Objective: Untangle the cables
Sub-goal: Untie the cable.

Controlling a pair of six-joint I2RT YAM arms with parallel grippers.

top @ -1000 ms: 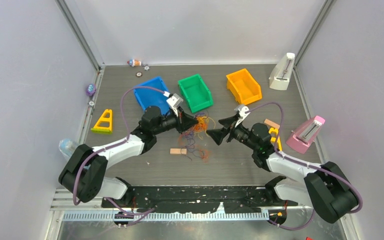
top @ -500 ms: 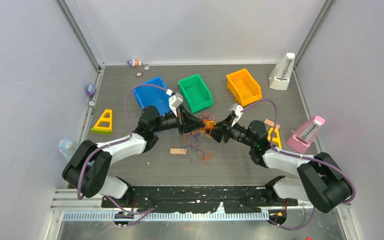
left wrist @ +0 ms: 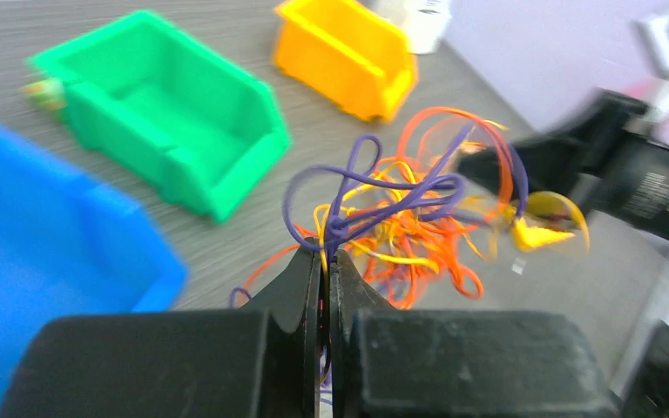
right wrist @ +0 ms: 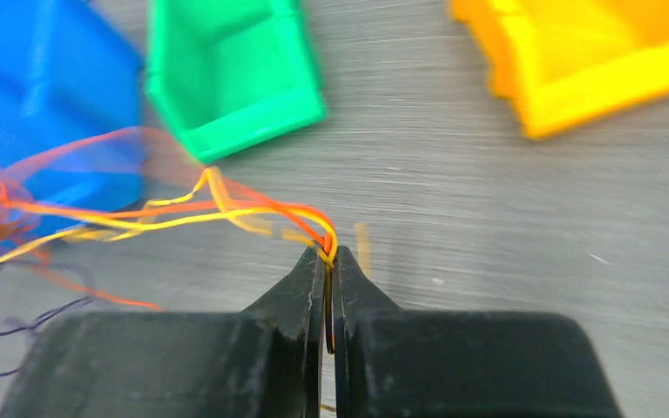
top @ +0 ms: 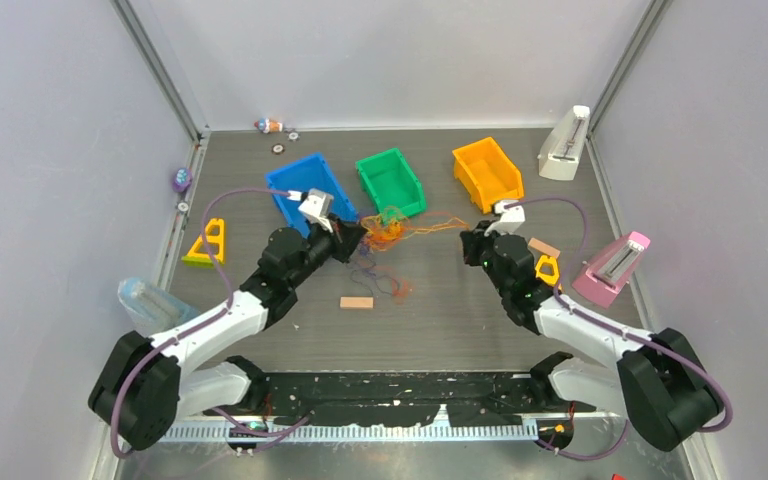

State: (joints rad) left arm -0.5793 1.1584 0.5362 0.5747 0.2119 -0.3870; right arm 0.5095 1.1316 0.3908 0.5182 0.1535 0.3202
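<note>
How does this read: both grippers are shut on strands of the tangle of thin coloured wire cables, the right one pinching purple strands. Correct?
Not quite. The right gripper pinches orange and yellow strands of the thin wire cables, not purple; the right wrist view shows it. The left gripper is shut on strands too.

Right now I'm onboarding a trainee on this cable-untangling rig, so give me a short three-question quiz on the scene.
1. True or false: the right gripper is shut on orange and yellow strands of the cables.
2. Which bin stands in the middle of the row? A blue, B green, C orange.
3. Fill in: the left gripper pinches looping strands coloured ___.
Key: 1 true. 2 B, the green bin. 3 purple.
</note>
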